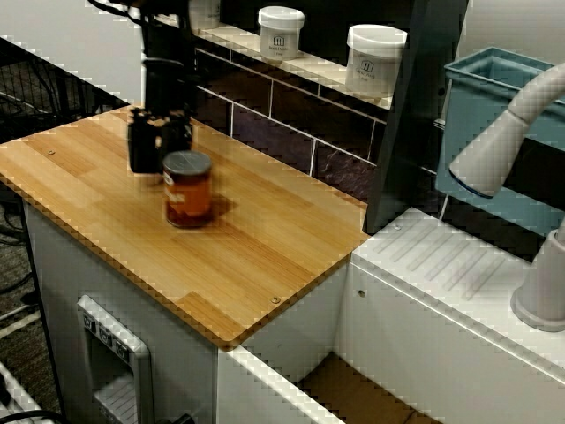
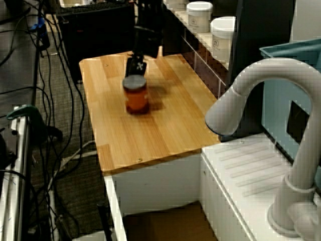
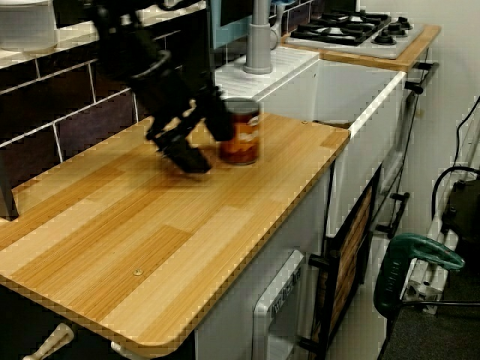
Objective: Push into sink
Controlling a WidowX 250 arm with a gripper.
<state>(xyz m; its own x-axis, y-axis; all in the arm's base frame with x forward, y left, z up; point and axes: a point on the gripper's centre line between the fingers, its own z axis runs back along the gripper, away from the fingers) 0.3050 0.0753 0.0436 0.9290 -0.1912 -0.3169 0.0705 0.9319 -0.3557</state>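
Standing upright near the middle of the wooden table, 1 orange jar with a grey lid sits just in front of the black tool, on its sink side. The tool's 2 fingers look spread, gripping nothing, touching or nearly touching the jar. The sink lies beyond the table's far edge, so the coming push likely runs straight from tool through jar toward it.

Even indoor light; arm perhaps slightly motion-blurred.
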